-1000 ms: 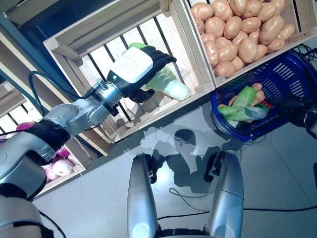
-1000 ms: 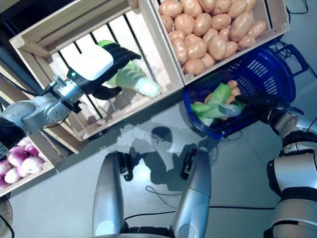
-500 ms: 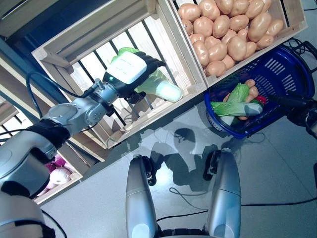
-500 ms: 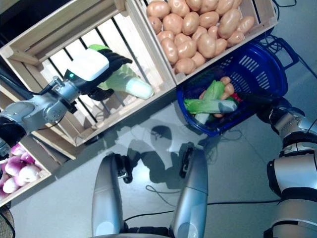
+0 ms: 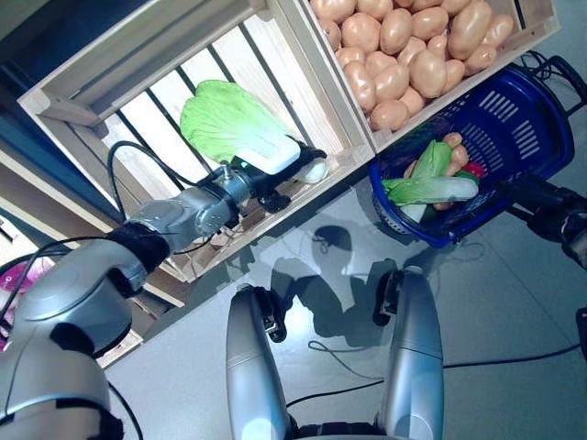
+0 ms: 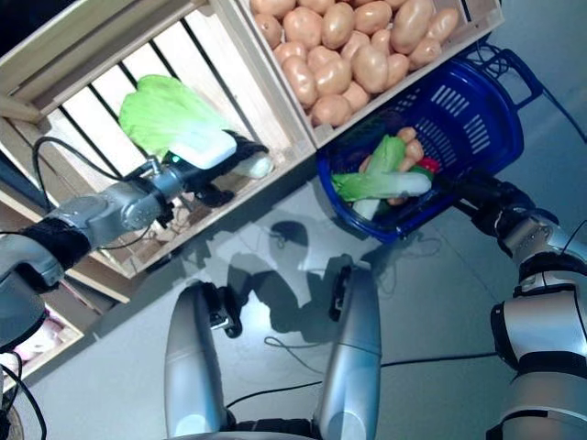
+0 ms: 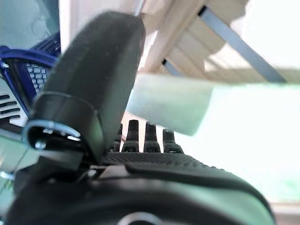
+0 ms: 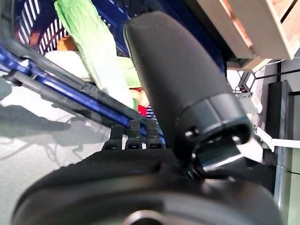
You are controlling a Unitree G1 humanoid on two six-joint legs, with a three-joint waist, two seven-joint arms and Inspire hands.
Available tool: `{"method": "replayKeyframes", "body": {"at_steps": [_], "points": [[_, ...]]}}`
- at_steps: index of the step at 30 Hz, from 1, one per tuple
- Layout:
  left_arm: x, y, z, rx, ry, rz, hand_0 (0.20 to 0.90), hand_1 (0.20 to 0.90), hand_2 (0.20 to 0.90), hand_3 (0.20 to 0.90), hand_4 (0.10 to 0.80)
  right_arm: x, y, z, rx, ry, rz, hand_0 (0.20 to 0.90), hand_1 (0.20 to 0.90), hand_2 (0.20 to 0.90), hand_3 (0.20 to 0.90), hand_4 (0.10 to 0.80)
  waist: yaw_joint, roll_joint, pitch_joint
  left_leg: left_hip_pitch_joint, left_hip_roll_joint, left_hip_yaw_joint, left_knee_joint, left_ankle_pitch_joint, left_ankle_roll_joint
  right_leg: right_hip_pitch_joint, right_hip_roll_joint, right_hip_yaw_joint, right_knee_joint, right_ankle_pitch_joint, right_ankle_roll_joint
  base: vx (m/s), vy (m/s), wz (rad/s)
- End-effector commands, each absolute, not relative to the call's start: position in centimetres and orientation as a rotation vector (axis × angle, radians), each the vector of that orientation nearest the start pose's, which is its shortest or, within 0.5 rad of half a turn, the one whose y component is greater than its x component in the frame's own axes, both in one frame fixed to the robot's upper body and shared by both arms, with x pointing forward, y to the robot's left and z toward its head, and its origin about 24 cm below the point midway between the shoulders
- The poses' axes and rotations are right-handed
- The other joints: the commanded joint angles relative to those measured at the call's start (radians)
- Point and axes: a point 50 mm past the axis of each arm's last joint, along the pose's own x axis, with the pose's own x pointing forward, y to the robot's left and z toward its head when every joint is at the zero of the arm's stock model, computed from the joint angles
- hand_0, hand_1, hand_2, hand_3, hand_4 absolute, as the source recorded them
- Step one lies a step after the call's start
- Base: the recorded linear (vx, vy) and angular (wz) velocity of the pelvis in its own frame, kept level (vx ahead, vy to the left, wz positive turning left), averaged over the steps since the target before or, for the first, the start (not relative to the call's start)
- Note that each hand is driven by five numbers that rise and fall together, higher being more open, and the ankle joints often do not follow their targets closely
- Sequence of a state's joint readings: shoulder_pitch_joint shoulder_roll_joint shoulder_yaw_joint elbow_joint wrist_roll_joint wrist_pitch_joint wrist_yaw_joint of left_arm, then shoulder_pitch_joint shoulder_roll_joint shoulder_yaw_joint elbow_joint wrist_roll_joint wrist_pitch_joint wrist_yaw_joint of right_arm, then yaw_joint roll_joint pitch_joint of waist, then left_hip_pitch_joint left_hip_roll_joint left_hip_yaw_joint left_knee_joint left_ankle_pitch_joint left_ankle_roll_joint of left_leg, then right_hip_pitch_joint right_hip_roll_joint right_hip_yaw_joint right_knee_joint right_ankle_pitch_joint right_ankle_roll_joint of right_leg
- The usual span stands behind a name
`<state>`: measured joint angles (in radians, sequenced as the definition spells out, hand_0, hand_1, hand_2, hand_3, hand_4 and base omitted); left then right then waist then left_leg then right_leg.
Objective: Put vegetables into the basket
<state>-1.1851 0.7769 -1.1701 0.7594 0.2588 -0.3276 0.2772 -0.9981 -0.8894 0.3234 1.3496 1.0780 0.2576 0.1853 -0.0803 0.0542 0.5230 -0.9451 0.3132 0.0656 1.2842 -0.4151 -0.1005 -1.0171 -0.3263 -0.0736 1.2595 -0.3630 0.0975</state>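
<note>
My left hand (image 5: 275,171) is open at a leafy cabbage (image 5: 227,124) with a white stalk, low at the front of a slatted wooden crate (image 5: 138,69). The green leaves stand up above the hand. In the left wrist view the white stalk (image 7: 173,101) lies between my thumb and fingers (image 7: 146,136). The blue basket (image 5: 518,115) stands on the floor to the right. It holds a green and white leafy vegetable (image 5: 431,188), orange ones (image 5: 449,142) and a red one. My right hand (image 6: 486,194) is open beside the basket's near rim (image 8: 70,89).
The wooden stand's crates run across the back, one (image 5: 541,23) right above the basket. The crate's front board (image 5: 344,170) lies just below my left hand. Grey floor (image 5: 514,302) spreads in front of the stand.
The camera has shifted. My left hand has turned and moved down at the crate's front to the cabbage, whose leaves now show above it. The right hand stays by the basket.
</note>
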Motion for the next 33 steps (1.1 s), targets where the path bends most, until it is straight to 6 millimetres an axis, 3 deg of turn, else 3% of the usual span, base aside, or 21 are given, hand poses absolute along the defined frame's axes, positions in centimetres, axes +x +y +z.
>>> {"method": "replayKeyframes", "body": {"at_steps": [1, 14, 21, 22, 23, 24, 33], "points": [[39.8, 16.0, 24.8, 1.592, -0.618, -0.197, 0.9, 0.9, 0.9, 0.9, 0.8, 34.1, -38.4, 15.7, 0.438, 0.122, -0.401, 0.9, 0.9, 0.9, 0.9, 0.8, -0.011, -0.043, -0.004, 0.004, 0.01, 0.017, 0.001, -0.062, -0.001, 0.067, -0.053, 0.007, -0.097, 0.067, 0.047, -0.013, -0.014, -0.03], [41.3, 15.9, 26.0, 1.784, -0.579, -0.009, 0.9, 0.9, 0.9, 0.9, 0.8, 34.4, -37.9, 15.7, 0.452, 0.103, -0.37, 0.9, 0.9, 0.9, 0.9, 0.8, -0.034, -0.071, -0.003, -0.091, 0.026, 0.005, 0.062, -0.078, 0.002, -0.018, -0.048, 0.019, -0.066, 0.073, 0.048, -0.014, -0.007, -0.03], [42.0, 17.0, 26.4, 1.936, -0.44, 0.05, 0.9, 0.9, 0.9, 0.9, 0.8, 34.3, -38.1, 15.8, 0.453, 0.094, -0.369, 0.9, 0.9, 0.9, 0.9, 0.8, -0.048, -0.076, -0.003, -0.145, 0.035, -0.004, 0.095, -0.085, 0.004, -0.069, -0.052, 0.029, -0.047, 0.081, 0.049, -0.031, 0.003, -0.01], [42.1, 17.3, 26.4, 1.947, -0.405, 0.058, 0.841, 0.841, 0.841, 0.841, 0.761, 34.3, -38.1, 15.8, 0.453, 0.093, -0.369, 0.9, 0.9, 0.9, 0.9, 0.8, -0.049, -0.076, -0.003, -0.147, 0.035, -0.004, 0.096, -0.085, 0.004, -0.071, -0.052, 0.029, -0.046, 0.081, 0.049, -0.038, 0.002, -0.02], [42.2, 17.7, 26.5, 1.967, -0.361, 0.071, 0.531, 0.531, 0.531, 0.531, 0.554, 34.3, -38.1, 15.9, 0.451, 0.09, -0.367, 0.9, 0.9, 0.9, 0.9, 0.8, -0.051, -0.077, -0.003, -0.15, 0.036, -0.005, 0.098, -0.085, 0.005, -0.074, -0.053, 0.03, -0.045, 0.081, 0.049, -0.034, 0.002, -0.01], [42.2, 18.0, 26.4, 1.967, -0.325, 0.075, 0.3, 0.3, 0.3, 0.3, 0.4, 34.2, -38.2, 15.9, 0.453, 0.085, -0.365, 0.9, 0.9, 0.9, 0.9, 0.8, -0.053, -0.077, -0.003, -0.151, 0.037, -0.005, 0.098, -0.085, 0.005, -0.075, -0.053, 0.03, -0.044, 0.081, 0.049, -0.035, 0.005, -0.01], [42.2, 19.2, 26.7, 1.969, -0.312, 0.11, 0.3, 0.3, 0.3, 0.3, 0.4, 34.1, -38.4, 16.0, 0.466, 0.067, -0.366, 0.9, 0.9, 0.9, 0.9, 0.8, -0.053, -0.074, -0.004, -0.122, 0.042, 0.001, 0.083, -0.078, 0.004, -0.041, -0.06, 0.023, -0.062, 0.085, 0.044, -0.003, 0.001, 0.0]]}}
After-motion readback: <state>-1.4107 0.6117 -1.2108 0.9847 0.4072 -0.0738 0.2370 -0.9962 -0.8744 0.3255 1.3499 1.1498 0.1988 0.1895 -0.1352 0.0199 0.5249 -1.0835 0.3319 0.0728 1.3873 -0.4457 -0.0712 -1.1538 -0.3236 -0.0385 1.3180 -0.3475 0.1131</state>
